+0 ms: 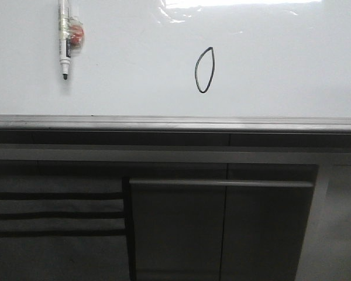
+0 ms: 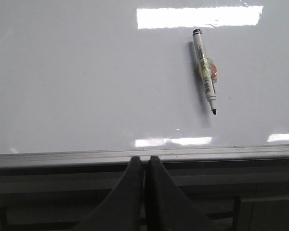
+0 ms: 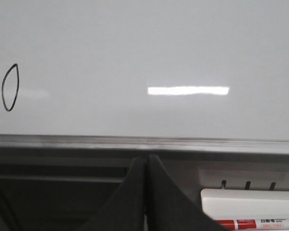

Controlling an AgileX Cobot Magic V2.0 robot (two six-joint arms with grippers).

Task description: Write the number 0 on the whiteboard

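**Zero drawn on the board, both pincers clenched and empty**

Front view: the whiteboard fills the upper half, its grey metal edge rail running across below it. The number 0, a narrow slanted black oval pointed at the top, sits near the middle of the board. Well apart to its left, a marker pen lies flat against the board, black tip pointing down toward the rail, with a reddish lump at its side. Dark grey cabinet panels lie below the rail. Neither arm shows here.

Left wrist view: the left pincer is pulled back off the board, over the rail, its two dark fingers pressed together with nothing between them. The marker lies ahead on the white surface, uncapped.

Right wrist view: the right pincer is likewise clenched on nothing, held just short of the rail. The 0 sits far off to one side. A white tray holding a red-labelled marker lies beside the fingers.
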